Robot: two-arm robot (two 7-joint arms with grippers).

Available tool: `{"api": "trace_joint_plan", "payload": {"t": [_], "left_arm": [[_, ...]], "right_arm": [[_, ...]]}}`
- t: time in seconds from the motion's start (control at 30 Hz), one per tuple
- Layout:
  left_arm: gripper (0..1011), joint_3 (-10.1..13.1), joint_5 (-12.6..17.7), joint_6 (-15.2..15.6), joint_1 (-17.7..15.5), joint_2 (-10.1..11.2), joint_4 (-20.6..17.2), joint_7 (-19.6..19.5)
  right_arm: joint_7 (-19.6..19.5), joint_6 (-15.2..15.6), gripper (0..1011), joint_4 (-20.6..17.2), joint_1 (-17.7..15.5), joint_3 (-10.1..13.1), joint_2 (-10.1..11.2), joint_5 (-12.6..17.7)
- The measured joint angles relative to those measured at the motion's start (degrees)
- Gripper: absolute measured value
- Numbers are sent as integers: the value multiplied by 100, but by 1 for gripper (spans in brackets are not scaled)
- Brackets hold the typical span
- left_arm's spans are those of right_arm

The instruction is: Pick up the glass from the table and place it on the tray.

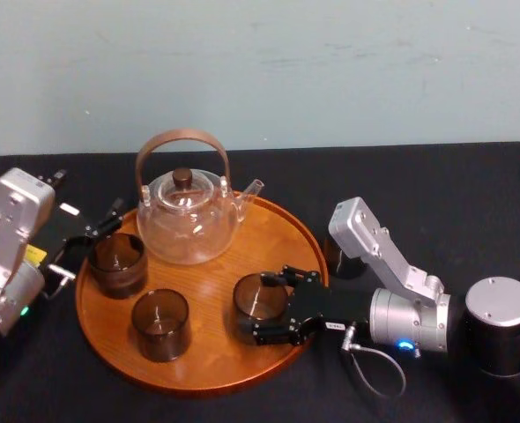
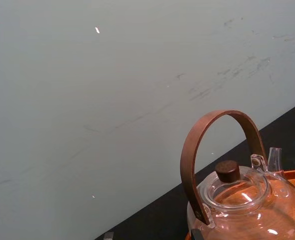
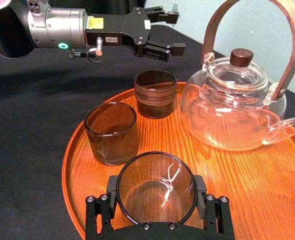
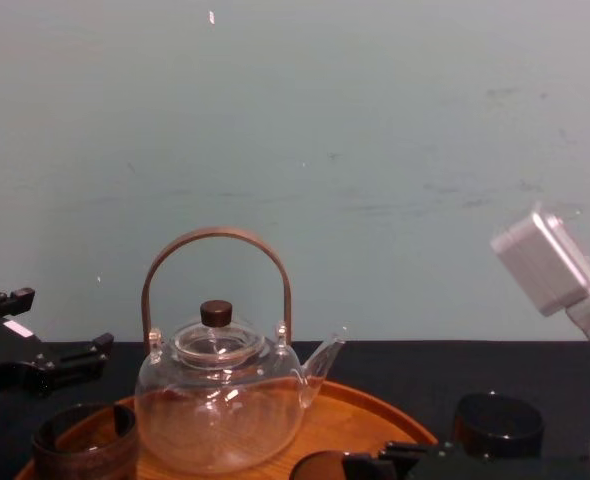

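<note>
A smoky brown glass stands on the round wooden tray, near its right front rim. My right gripper reaches in from the right and is shut on this glass. In the right wrist view the glass sits between the two black fingers, its base on the tray. My left gripper hovers open at the tray's left rim, holding nothing. In the chest view the held glass shows at the bottom edge. The table is covered in black cloth.
A glass teapot with a brown handle stands at the tray's back. Two more brown glasses sit on the tray's left side. Another dark glass stands on the table behind my right arm. A pale wall closes the back.
</note>
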Motion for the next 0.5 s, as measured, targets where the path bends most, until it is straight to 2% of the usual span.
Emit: {"api": "trace_joint_plan", "payload": {"t": [0.5], "left_arm": [[1001,0,0,0,0,0,0,0]], "right_arm": [[-73,21,905,42,-7,-25,-3,-72]]}}
